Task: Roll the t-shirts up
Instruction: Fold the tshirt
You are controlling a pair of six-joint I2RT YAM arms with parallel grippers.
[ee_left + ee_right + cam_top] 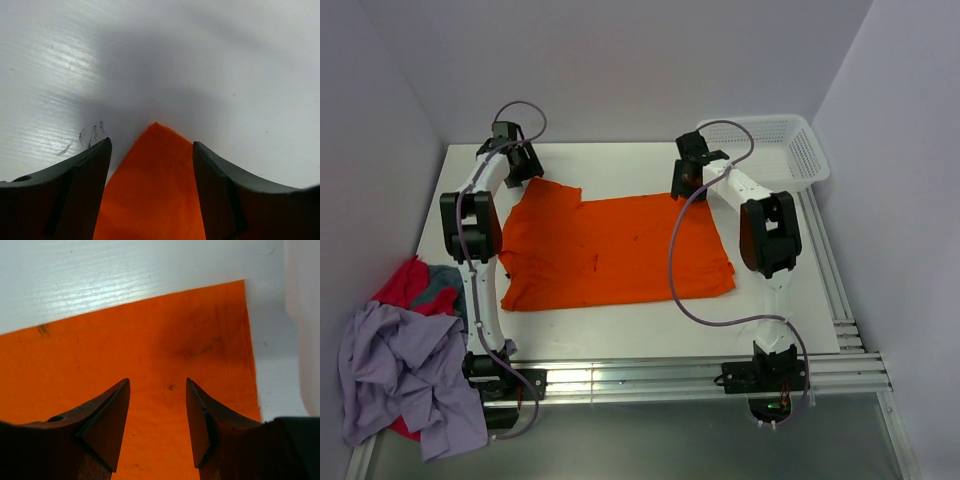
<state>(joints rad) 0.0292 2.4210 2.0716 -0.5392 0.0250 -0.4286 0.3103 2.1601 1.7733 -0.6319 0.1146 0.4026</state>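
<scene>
White walls close in a white table (620, 335). The orange t-shirt (610, 250) lies spread flat on it, reaching from under one gripper to under the other. The left gripper (150, 145) hangs over a pointed corner of the shirt with its jaws spread wide, and the fabric tip shows in the gap. The right gripper (157, 382) sits above the shirt's opposite far corner, jaws likewise apart (dark specks mark the cloth just ahead of them). Nearer the arm bases than the left gripper, off the table's edge, a lavender t-shirt (400, 370), a red t-shirt (405, 285) and a grey-teal t-shirt (444, 280) lie heaped. A white basket (775, 150) stands just right of the right gripper.
</scene>
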